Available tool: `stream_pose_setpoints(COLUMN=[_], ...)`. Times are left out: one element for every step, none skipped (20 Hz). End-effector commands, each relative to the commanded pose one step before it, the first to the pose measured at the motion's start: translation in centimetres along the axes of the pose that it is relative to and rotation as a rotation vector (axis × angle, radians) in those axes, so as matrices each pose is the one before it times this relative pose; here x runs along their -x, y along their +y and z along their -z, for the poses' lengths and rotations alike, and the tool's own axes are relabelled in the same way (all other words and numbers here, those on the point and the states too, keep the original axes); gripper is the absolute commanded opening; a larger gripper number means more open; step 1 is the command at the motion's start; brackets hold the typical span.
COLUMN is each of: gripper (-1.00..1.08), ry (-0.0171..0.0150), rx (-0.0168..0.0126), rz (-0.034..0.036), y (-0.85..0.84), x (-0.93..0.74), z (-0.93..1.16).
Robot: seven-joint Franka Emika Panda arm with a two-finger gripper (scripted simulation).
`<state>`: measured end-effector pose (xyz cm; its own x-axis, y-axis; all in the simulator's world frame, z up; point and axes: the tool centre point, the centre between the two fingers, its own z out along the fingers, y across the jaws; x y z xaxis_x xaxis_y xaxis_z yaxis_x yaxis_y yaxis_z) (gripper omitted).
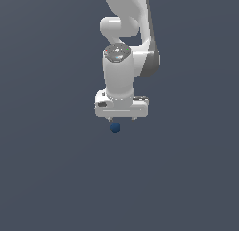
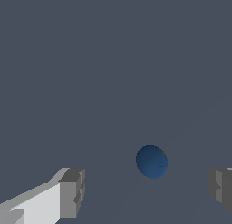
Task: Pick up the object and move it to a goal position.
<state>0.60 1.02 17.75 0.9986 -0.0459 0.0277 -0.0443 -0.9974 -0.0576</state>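
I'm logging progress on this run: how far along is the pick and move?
Done: the gripper sits above the blue ball. In hand: nothing; in the wrist view the fingers stand wide apart with the ball between them, untouched. Left: closing on it, lifting, and carrying it to the goal, which no marker shows.

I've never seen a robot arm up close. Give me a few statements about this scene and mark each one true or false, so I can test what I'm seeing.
1. The gripper is open. True.
2. The blue ball is squeezed between the fingers. False: there is open space on both sides of it.
3. The ball is bright red. False: it is dark blue.
4. In the wrist view, the ball lies between the two fingers, nearer neither by much. True.
5. Several other objects lie around the ball. False: only the plain grey surface shows.
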Motion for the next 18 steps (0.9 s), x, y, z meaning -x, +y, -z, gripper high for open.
stream_pose_setpoints(gripper=[1.0, 1.0, 1.0, 1.0, 1.0, 1.0, 1.0, 1.0, 1.0, 1.0, 1.0, 1.0, 1.0, 1.0, 1.0, 1.0, 1.0, 1.0], ry=[-0.00247, -0.00108, -0.00122, -0.00137, -0.00156, -0.00181, -0.00205, -0.0023, -0.00252, -0.00247, -0.00232, -0.00215, -0.00197, -0.00178, -0.00158, -0.00138, -0.00117, -0.00096], rx=[0.00453, 0.0027, 0.00296, 0.00322, 0.00347, 0.00373, 0.00394, 0.00409, 0.00414, 0.00374, 0.00325, 0.00281, 0.00241, 0.00205, 0.00172, 0.00143, 0.00116, 0.00092], rz=[0.01452, 0.00909, 0.01035, 0.01172, 0.01309, 0.01457, 0.01604, 0.01758, 0.01888, 0.01811, 0.01678, 0.01541, 0.01401, 0.01261, 0.01115, 0.00971, 0.00824, 0.00674], y=[0.32, 0.174, 0.194, 0.211, 0.227, 0.241, 0.252, 0.258, 0.259, 0.228, 0.193, 0.163, 0.136, 0.112, 0.093, 0.074, 0.058, 0.045], x=[0.262, 0.152, 0.178, 0.206, 0.237, 0.272, 0.31, 0.35, 0.388, 0.383, 0.363, 0.341, 0.315, 0.287, 0.258, 0.226, 0.193, 0.16], z=[-0.662, -0.375, -0.422, -0.473, -0.522, -0.574, -0.625, -0.674, -0.712, -0.672, -0.613, -0.556, -0.499, -0.443, -0.389, -0.335, -0.282, -0.23])
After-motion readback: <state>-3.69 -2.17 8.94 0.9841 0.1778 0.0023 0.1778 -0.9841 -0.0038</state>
